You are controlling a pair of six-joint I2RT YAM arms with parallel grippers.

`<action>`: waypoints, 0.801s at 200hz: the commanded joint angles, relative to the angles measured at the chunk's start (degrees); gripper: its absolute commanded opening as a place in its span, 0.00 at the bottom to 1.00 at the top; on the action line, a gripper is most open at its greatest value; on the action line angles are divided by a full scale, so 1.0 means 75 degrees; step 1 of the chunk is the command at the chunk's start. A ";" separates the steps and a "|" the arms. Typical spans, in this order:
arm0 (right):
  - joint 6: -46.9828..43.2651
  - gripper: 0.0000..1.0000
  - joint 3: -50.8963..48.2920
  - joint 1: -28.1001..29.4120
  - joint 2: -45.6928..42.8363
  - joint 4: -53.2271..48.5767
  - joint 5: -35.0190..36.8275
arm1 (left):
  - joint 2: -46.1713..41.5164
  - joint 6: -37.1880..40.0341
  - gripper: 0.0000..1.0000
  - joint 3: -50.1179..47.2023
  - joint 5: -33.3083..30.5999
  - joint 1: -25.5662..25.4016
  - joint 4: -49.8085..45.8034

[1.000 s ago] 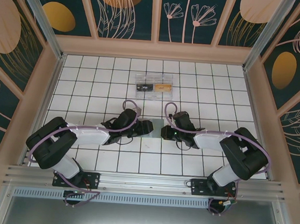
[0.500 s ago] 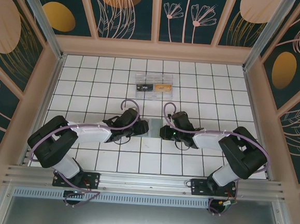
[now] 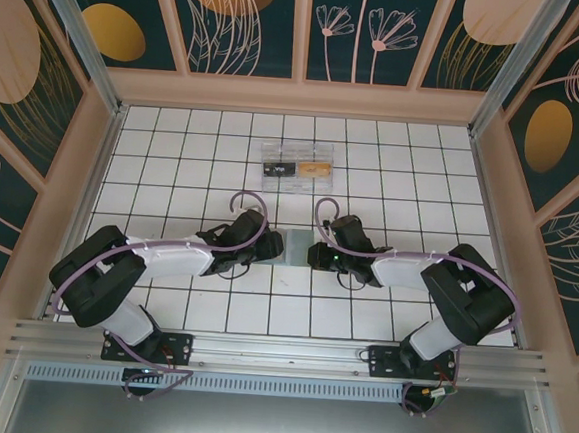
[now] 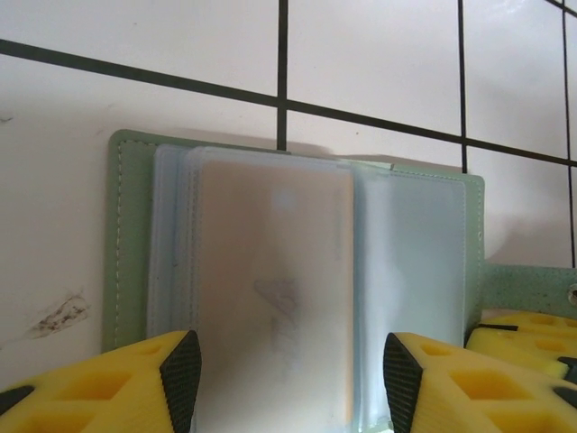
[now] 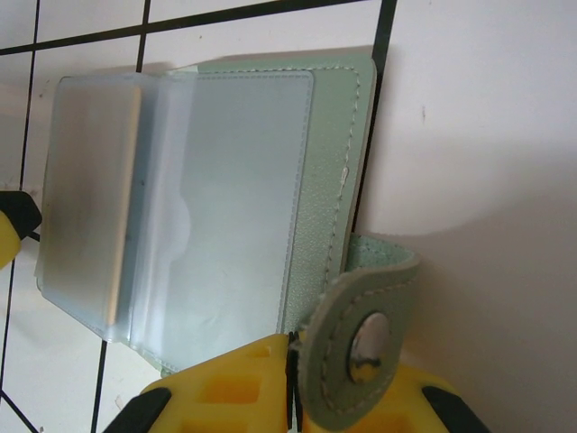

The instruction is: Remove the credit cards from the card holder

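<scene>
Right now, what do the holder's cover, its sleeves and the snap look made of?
Cover: pale green leather or imitation leather, matte and finely grained, with a stitched edge.
Sleeves: soft clear plastic, slightly frosted and glossy, with what lies behind showing through.
Snap: probably metal, going by its silvery shine.

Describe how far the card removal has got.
Done: the card holder lies open; two cards lie farther up the table. In hand: right tool clamps its edge, left tool straddles a sleeved card. Left: drawing that card out.
</scene>
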 commanded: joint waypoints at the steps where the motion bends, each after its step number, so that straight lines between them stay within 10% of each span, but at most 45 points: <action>1: 0.0068 0.13 0.0070 0.0085 0.0228 -0.0226 -0.0067 | -0.0030 0.0089 0.58 -0.0040 -0.0084 0.0064 -0.0119; 160: 0.0103 0.13 0.0074 0.0111 0.0304 -0.0174 -0.0131 | 0.0043 0.0008 0.58 0.0004 -0.0262 0.0055 -0.0390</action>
